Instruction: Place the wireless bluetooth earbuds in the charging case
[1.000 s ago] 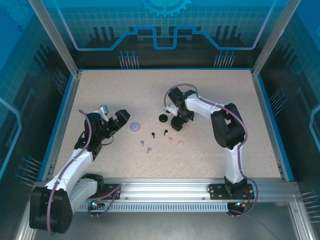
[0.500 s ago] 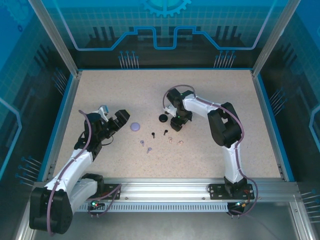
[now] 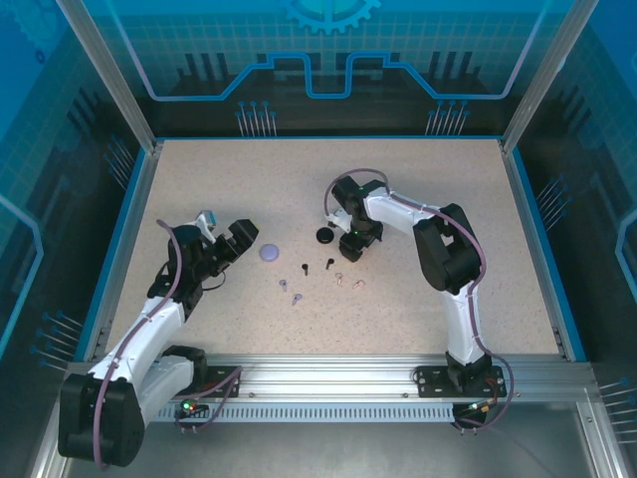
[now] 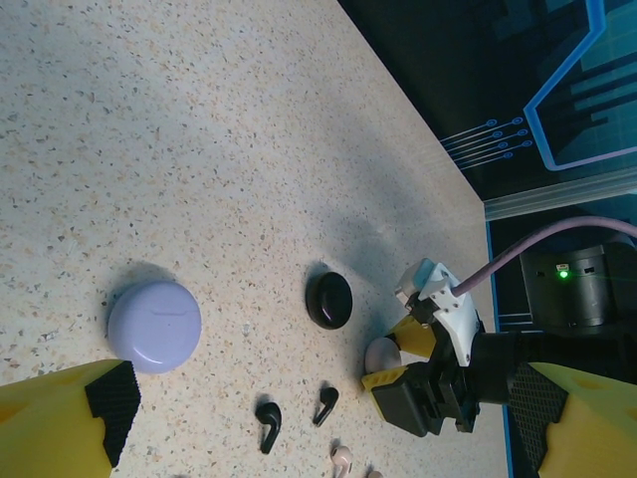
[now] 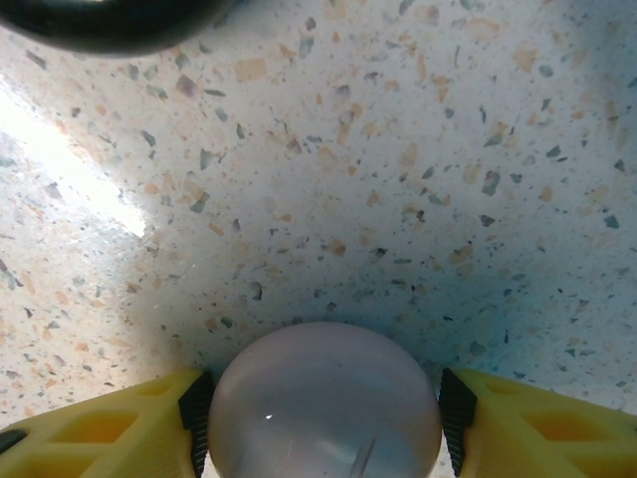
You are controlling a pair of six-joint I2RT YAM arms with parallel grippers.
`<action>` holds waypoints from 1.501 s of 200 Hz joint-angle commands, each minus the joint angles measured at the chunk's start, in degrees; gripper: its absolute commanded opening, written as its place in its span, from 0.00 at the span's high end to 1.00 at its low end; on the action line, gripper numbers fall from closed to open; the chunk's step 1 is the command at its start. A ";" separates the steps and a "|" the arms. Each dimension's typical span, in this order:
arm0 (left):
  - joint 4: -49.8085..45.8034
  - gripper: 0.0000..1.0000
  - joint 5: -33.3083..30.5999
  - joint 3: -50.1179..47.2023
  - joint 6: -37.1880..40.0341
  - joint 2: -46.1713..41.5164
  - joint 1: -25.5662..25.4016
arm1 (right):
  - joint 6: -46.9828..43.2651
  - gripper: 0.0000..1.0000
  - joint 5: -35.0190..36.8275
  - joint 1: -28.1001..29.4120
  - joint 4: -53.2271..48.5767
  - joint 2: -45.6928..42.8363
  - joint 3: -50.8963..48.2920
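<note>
Right tool point(image 3: 349, 243) clamped on pale case point(image 5: 324, 398) cut off below, left tool point(image 3: 234, 231) apart

Top view: even, bright overhead light on the speckled desk point(image 3: 249, 189). The enclosure walls point(image 3: 60, 199) are dim and blue-tinted. Shadows short, soft.
Left wrist view: sharp. The lilac case point(image 4: 154, 326) throws a faint shadow up-left; the black case point(image 4: 328, 300) carries a small glint.
Right wrist view: bright streak at left, bluish shade at right. The pale round case point(image 5: 323, 403) is slightly soft, with a pinpoint highlight.
</note>
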 commanded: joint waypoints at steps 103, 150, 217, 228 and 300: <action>-1.30 0.01 -0.62 0.37 0.39 -1.07 -0.25 | 1.63 0.35 -2.71 -1.21 -1.53 -1.85 -3.86; -1.30 0.01 -0.63 0.59 0.37 -0.99 -0.34 | 1.72 0.41 -2.84 -1.39 -0.53 -1.98 -4.38; 0.75 0.01 4.22 2.18 1.73 0.76 -0.43 | 0.29 0.49 -3.49 -1.47 6.56 -11.95 -9.62; 1.48 0.02 5.98 2.77 2.13 1.40 -0.68 | -0.35 0.49 -4.37 -1.47 8.67 -15.25 -11.65; 5.15 0.04 19.48 10.02 4.06 8.42 -5.90 | -4.31 0.49 -15.31 -0.69 25.02 -41.71 -29.10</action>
